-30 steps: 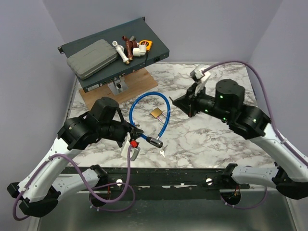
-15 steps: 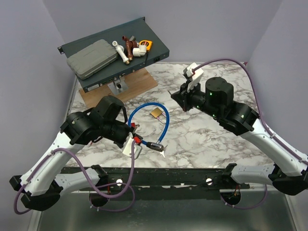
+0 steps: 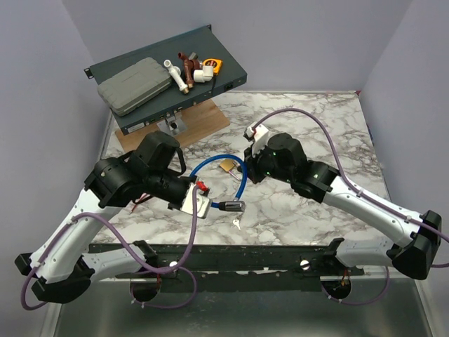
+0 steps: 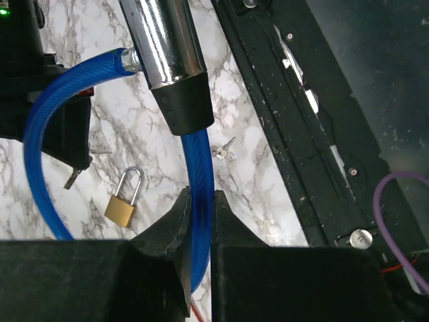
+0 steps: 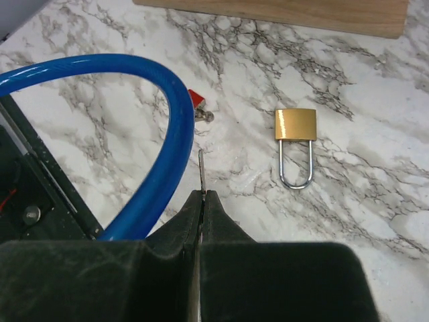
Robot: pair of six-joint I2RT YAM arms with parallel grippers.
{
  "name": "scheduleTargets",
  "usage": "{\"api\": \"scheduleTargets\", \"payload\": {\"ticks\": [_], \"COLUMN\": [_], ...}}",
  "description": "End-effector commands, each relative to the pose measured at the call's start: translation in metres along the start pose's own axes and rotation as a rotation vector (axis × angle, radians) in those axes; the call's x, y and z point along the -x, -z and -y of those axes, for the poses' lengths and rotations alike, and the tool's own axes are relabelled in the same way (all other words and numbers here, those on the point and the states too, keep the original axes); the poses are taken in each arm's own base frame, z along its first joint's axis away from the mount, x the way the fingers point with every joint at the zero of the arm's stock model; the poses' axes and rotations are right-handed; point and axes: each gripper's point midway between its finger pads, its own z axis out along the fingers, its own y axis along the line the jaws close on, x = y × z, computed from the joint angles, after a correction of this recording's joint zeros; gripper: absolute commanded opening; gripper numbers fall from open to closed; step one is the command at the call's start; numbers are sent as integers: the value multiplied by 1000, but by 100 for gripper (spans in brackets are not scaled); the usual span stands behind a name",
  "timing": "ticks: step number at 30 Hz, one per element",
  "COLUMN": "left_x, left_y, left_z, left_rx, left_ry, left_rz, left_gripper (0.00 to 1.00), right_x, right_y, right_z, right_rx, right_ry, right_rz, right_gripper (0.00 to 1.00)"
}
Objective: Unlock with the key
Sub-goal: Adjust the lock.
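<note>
My right gripper point(image 5: 202, 194) is shut on the key point(image 5: 201, 168), whose thin silver blade sticks out past the fingertips. In the top view the right gripper point(image 3: 248, 170) hovers just right of the brass padlock point(image 3: 228, 165), which lies flat in the right wrist view point(image 5: 295, 124). My left gripper point(image 4: 200, 198) is shut on the blue cable point(image 4: 198, 161) of a cable lock, just below its chrome and black barrel point(image 4: 171, 60). It holds the cable point(image 3: 238, 182) above the table. A second small key point(image 3: 237, 224) lies on the marble near the front.
A dark metal chassis point(image 3: 228, 70) at the back left carries a grey case point(image 3: 133, 86) and pipe fittings. A wooden board point(image 3: 207, 123) lies under it. A red tag with a key point(image 5: 198, 100) lies by the cable. A black rail point(image 3: 280, 258) runs along the front edge.
The right arm has swung left and down, from the back right to the padlock and the cable loop. The left arm has shifted the cable lock only slightly, and its barrel still points right.
</note>
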Motion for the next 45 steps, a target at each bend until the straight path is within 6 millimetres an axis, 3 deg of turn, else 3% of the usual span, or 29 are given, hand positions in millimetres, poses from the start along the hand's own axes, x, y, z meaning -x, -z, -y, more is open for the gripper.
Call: {"api": "scheduleTargets", "payload": {"ticks": [1,6,10,20,23,28,32,38,45], "left_x": [32,33,37,33,37,43,42,43,45], "left_y": [2,2,7,21,22,16,4,-3,5], "left_z": [-10,-17,-14,2,9,15,14,-7,-56], "left_rx": [-2,-17,-59,-96,-126,-178,-238,-191,121], "left_ry": [63,138,126,150,183,200,279,276,226], "left_rz": [131,127,113,42,53,103,129,143,208], "left_gripper": [0,0,0,0,0,0,0,0,0], "right_x": [26,15,8,11,24,70,86,65,36], "right_y": [9,12,15,17,18,6,-4,-15,-12], "right_z": [-20,-17,25,51,59,31,5,-11,-10], "right_rx": [89,77,-149,-295,-339,-191,-53,41,39], "right_ry": [-45,-37,29,55,89,107,66,7,-98], "right_rz": [114,84,43,50,86,218,275,245,220], "right_gripper": [1,1,1,1,1,1,1,1,1]}}
